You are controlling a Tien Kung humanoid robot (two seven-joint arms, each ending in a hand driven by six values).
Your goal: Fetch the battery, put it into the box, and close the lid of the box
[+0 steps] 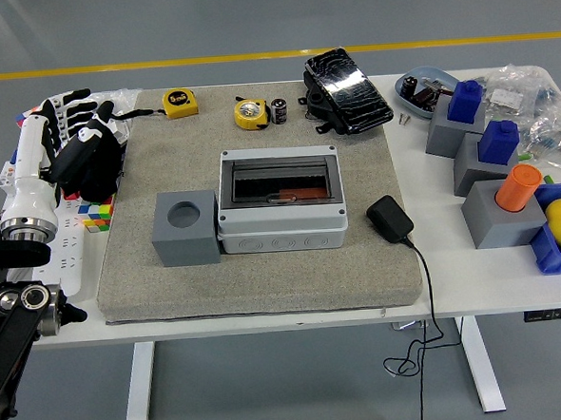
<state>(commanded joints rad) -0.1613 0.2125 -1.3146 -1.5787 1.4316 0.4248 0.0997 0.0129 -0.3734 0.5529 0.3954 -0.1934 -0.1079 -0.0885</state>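
The battery (279, 110), a small dark cylinder, stands at the back of the grey mat beside a round yellow tape measure (249, 113). The grey box (282, 231) sits mid-mat with its dark window facing up and something reddish inside; I cannot tell how the lid stands. My left hand (78, 137) rests at the table's far left edge, well left of both, with its black-tipped fingers (64, 102) spread and nothing in them. The right arm does not show.
A grey cube with a round hole (184, 227) touches the box's left side. A black adapter (390, 218) with a cable lies to its right. A black pedal (347, 90) sits behind. Grey blocks (495, 218) and a blue bin (554, 250) crowd the right end.
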